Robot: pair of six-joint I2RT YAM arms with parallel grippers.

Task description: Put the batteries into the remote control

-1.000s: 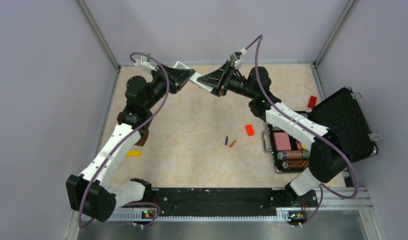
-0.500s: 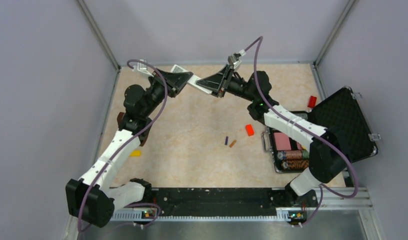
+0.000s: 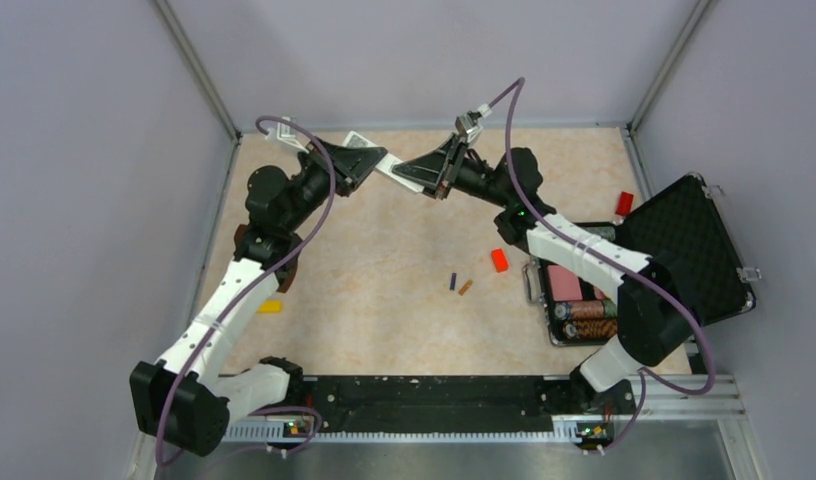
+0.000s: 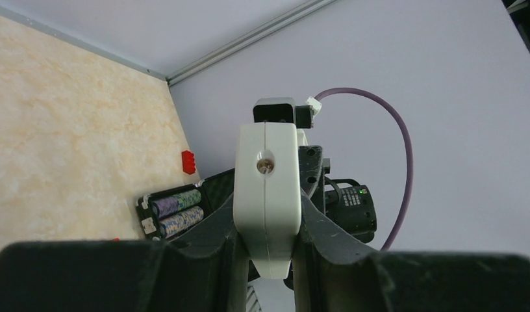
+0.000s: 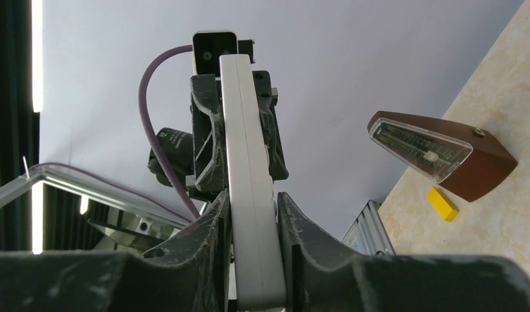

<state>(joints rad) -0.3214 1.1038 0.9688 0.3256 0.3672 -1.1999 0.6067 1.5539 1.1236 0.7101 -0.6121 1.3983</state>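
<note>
The white remote control point(image 3: 389, 165) is held in the air over the back of the table, gripped at both ends. My left gripper point(image 3: 369, 160) is shut on one end and my right gripper point(image 3: 412, 172) on the other. In the left wrist view the remote point(image 4: 265, 182) stands end-on between my left gripper's point(image 4: 265, 244) fingers. In the right wrist view its narrow edge point(image 5: 248, 188) runs up between my right gripper's point(image 5: 252, 250) fingers. The two batteries lie side by side on the table mid-right, one dark purple point(image 3: 453, 282), one orange-brown point(image 3: 465, 287), far from both grippers.
A red block point(image 3: 499, 260) lies right of the batteries, another point(image 3: 624, 203) by the open black case point(image 3: 684, 260), which holds rolls of poker chips. A yellow bar point(image 3: 270, 307) and a brown metronome point(image 5: 441, 156) sit at the left, by my left arm.
Both grippers have carried the remote a little toward the front of the table. The left arm has moved only slightly. The batteries have not moved.
</note>
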